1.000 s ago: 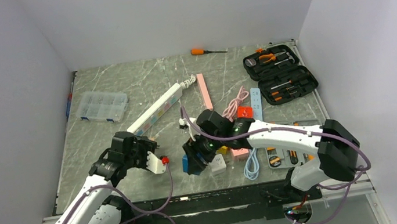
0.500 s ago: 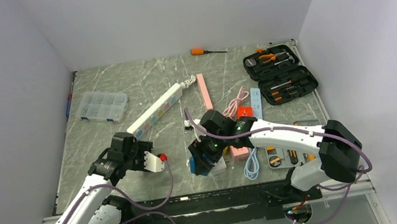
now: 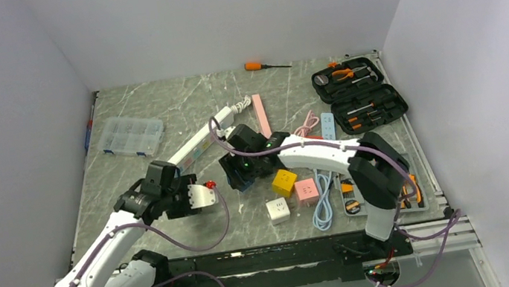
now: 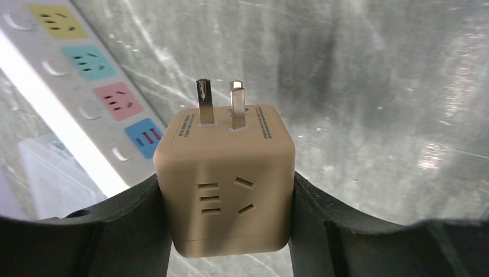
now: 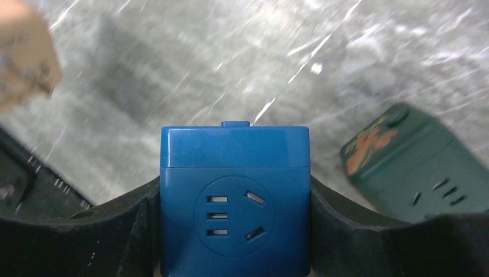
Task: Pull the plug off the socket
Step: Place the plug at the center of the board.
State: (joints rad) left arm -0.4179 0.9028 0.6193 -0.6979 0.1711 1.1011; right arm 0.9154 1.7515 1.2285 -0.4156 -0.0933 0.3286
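Plug [image 4: 226,179], a beige cube with bare prongs, sits clamped in the left gripper [image 3: 198,196]. Right gripper [image 3: 237,176] is closed on the blue socket [image 5: 233,199]. The two cubes are apart, both near the strip [image 3: 200,140] on the table [image 3: 156,105].

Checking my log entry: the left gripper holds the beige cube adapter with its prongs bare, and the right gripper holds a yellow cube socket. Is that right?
One slip: the right gripper holds a blue cube socket, not a yellow one, as the right wrist view shows. The left gripper does hold the beige cube adapter, prongs bare.
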